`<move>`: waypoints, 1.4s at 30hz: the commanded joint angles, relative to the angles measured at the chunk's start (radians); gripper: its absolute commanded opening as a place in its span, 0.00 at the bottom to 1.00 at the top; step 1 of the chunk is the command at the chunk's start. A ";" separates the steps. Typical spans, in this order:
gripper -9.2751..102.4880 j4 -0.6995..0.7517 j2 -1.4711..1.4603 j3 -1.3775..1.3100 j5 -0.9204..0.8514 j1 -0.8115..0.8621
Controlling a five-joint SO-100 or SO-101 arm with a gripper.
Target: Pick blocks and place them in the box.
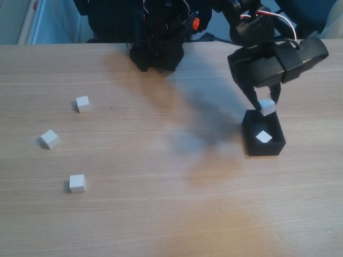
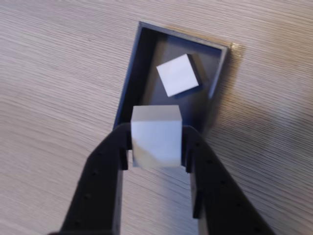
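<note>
My black gripper (image 1: 266, 106) hangs just above the near rim of the black box (image 1: 277, 144), shut on a white block (image 1: 267, 107). In the wrist view the held block (image 2: 156, 136) is pinched between the two fingers (image 2: 195, 161) of the gripper (image 2: 156, 147), over the box's lower edge (image 2: 128, 93). One white block (image 2: 178, 75) lies on the box floor, also seen in the fixed view (image 1: 263, 137). Three more white blocks rest on the table at the left: one at the back (image 1: 82, 103), one in the middle (image 1: 49, 138), one nearest the front (image 1: 77, 183).
The arm's black base (image 1: 158, 51) stands at the table's back edge, with wires above it. The wooden table (image 1: 171, 214) stretches wide between the loose blocks on the left and the box on the right.
</note>
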 commanded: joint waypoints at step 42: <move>0.18 0.153 0.143 0.167 -0.778 1.209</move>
